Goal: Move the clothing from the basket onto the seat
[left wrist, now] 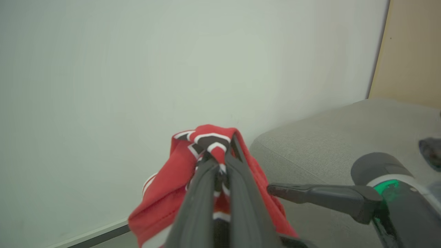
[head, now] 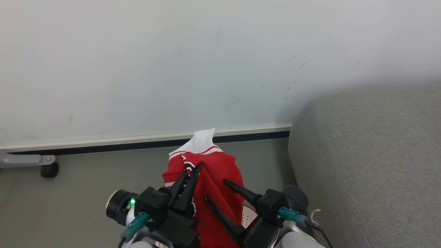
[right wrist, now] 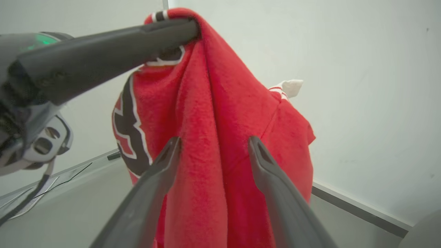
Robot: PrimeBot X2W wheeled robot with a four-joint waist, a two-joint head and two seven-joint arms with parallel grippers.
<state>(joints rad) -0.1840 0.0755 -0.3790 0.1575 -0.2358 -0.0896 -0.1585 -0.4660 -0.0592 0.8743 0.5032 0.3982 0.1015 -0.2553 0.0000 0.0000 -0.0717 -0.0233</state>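
Note:
My left gripper (head: 193,166) is shut on a red garment (head: 215,172), which hangs from its fingertips in front of the wall. Black letters outlined in white (right wrist: 129,117) show on one side, and a white cuff with red stripes (head: 203,141) sticks up behind. Just right of it, my right gripper (head: 216,190) stands open, its fingers (right wrist: 256,151) on either side of a hanging fold (right wrist: 213,113). A bit of the cream perforated basket (head: 248,216) peeks out under the right gripper. The grey seat (head: 372,165) lies to the right.
A pale wall (head: 172,62) with a dark baseboard (head: 103,146) stands close ahead above grey-green floor (head: 86,179). A grey leg with a black caster (head: 49,170) sits at far left. A tan panel (left wrist: 410,51) rises behind the seat.

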